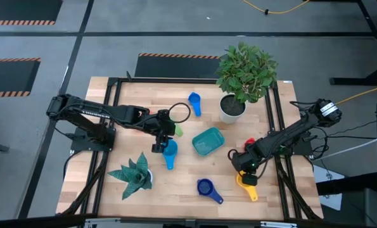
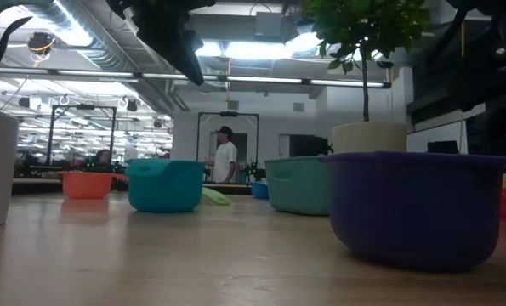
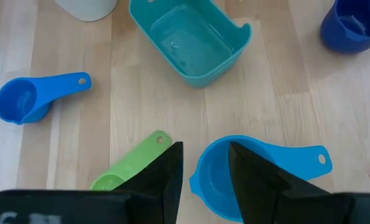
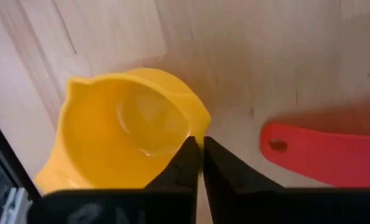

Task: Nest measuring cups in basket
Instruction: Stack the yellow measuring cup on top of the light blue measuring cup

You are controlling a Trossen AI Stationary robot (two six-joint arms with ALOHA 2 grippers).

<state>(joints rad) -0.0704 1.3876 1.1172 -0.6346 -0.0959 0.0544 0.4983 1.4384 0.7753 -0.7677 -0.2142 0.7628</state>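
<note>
Overhead, the teal basket (image 1: pixel 208 141) sits empty at center frame, with the left gripper (image 1: pixel 163 140) just left of it over the light blue cup (image 1: pixel 170 154), and the right gripper (image 1: pixel 246 170) lower right over the yellow cup (image 1: pixel 246 184). At table height, the dark blue cup (image 2: pixel 416 206) fills the right foreground. Left wrist: parted fingers (image 3: pixel 163 177) straddle the light blue cup's rim. Right wrist: fingers (image 4: pixel 183 163) are pinched together on the yellow cup's rim, beside the red handle (image 4: pixel 321 152).
</note>
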